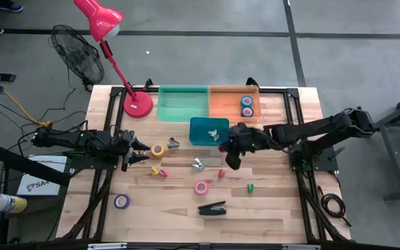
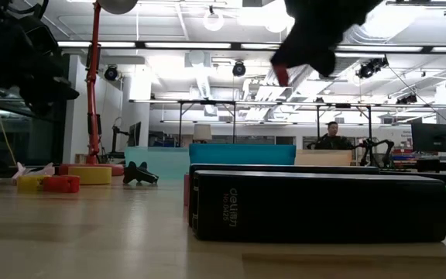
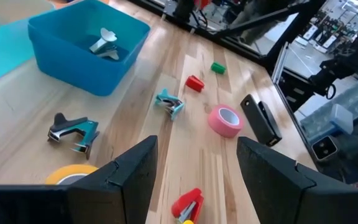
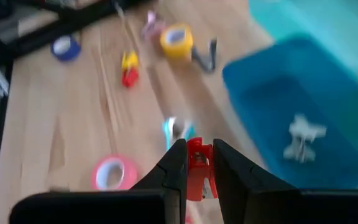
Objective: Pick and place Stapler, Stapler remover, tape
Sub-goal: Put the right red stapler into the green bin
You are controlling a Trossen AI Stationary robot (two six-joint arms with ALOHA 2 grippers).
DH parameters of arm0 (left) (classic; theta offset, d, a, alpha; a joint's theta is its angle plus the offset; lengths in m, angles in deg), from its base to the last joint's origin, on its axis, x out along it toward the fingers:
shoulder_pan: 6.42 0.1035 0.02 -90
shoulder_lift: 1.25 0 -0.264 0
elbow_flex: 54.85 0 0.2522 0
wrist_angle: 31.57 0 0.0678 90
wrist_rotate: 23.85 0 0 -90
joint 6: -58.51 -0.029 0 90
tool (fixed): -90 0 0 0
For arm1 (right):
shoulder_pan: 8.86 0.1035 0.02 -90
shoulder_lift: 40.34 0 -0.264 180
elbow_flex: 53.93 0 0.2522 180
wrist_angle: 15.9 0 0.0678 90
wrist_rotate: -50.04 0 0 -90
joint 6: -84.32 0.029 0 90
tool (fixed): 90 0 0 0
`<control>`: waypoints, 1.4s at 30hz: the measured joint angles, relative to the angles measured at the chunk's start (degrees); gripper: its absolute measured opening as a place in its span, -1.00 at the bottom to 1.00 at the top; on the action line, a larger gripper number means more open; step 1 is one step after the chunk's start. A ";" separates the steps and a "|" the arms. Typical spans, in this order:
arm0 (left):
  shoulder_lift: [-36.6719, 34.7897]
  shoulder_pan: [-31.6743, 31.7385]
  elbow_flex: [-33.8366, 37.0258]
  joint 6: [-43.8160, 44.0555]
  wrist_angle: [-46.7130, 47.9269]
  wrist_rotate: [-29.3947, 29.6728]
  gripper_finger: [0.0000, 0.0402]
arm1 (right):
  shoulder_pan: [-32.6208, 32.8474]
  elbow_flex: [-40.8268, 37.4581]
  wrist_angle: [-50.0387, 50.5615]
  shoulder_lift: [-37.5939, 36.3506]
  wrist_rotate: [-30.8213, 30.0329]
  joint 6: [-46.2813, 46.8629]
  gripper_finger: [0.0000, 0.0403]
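Note:
My right gripper (image 1: 228, 154) hangs over the middle of the table, just near of the blue bin (image 1: 209, 130), shut on a red staple remover (image 4: 197, 173). At the table's left, my left gripper (image 3: 194, 180) stays open with nothing between its fingers, next to the yellow tape (image 1: 157, 150). The black stapler (image 1: 212, 207) lies flat near the front edge, with the pink tape (image 1: 201, 187) beside it and the purple tape (image 1: 121, 201) farther left. A teal staple remover (image 1: 198, 163) and a black one (image 1: 173, 143) lie on the wood. My right gripper pinches the red staple remover (image 4: 197, 177) between its two fingers. The fingers slant down from the table's right side. The remover is lifted clear of the table and pokes out below the fingertips (image 2: 283, 75).
A pale staple remover (image 3: 106, 43) lies in the blue bin. Behind it stand a green tray (image 1: 182, 103) and an orange tray (image 1: 231, 97) holding two blue tape rolls (image 1: 247, 105). A red lamp (image 1: 137, 104) stands at the far left. Small red (image 1: 221, 173), green (image 1: 251, 187) and red-yellow (image 1: 158, 171) pieces lie mid-table.

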State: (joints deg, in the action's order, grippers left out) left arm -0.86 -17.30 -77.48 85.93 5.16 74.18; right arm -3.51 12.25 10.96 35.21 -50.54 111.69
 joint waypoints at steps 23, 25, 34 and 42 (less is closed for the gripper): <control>0.02 0.00 0.00 7.48 -5.98 9.39 0.08 | -13.47 0.00 -19.69 0.00 7.60 -9.09 -0.78; 0.01 -0.02 0.00 6.90 -5.87 10.71 0.08 | -13.82 0.01 -20.98 0.00 7.59 -9.46 -0.78; 0.12 0.00 0.02 8.01 -7.88 15.25 0.08 | -15.20 0.02 -23.90 0.02 8.08 -9.64 -0.78; 8.30 0.02 0.02 -3.87 -26.63 20.26 0.08 | -16.42 0.02 -25.24 0.02 7.90 -9.89 -0.78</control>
State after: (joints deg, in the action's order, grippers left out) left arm 7.43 -17.28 -77.46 82.06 -21.47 94.45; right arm -19.93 12.28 -14.28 35.23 -42.65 101.79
